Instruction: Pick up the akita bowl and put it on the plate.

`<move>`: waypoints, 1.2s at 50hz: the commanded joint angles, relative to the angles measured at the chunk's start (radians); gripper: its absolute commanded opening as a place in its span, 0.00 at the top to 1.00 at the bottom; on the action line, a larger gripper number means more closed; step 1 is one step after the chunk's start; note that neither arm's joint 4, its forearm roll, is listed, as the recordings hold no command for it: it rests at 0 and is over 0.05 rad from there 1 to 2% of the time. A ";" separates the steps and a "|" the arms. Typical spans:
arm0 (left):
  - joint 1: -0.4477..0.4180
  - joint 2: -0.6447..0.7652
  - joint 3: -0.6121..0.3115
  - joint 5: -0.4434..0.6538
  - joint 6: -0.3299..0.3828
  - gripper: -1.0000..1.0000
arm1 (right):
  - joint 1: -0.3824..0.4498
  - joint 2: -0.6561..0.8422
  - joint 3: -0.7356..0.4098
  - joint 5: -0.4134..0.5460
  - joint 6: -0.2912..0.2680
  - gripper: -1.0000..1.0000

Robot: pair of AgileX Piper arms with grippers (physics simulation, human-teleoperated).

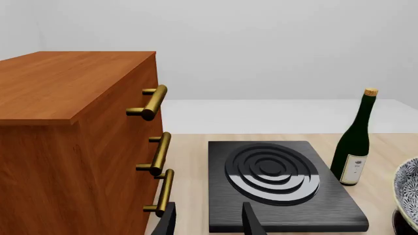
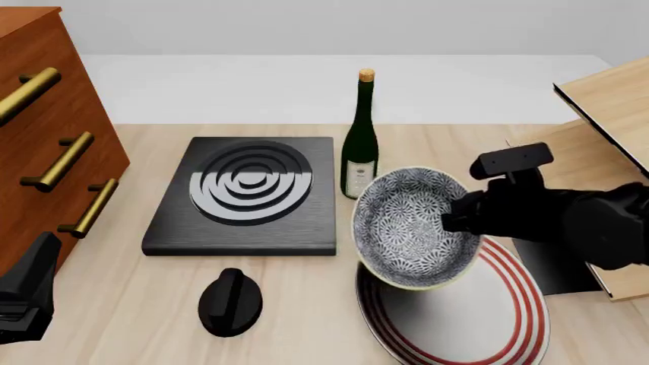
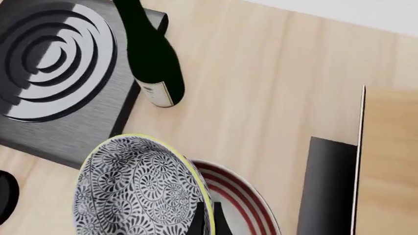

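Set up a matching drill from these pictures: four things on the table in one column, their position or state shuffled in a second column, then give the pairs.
Things
1. bowl
2. plate
3. bottle
4. stove

States
A. flat on the table, red-ringed
B. standing upright beside the stove
C. tilted, held at its rim by the right gripper
D. black slab with grey rings, nothing on it

Pairs: 1-C, 2-A, 3-B, 4-D

Akita bowl (image 2: 414, 226) hides plate (image 2: 502, 319) upper part; plate cut off at bottom edge.
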 commanded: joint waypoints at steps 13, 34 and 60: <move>0.000 0.000 0.000 0.000 0.000 0.00 | -0.052 -0.039 0.063 -0.019 0.016 1.00; 0.000 0.000 0.000 0.000 0.000 0.00 | -0.082 -0.056 0.120 -0.042 0.025 1.00; 0.000 0.000 0.000 0.000 0.000 0.00 | -0.096 0.023 0.154 -0.117 0.028 1.00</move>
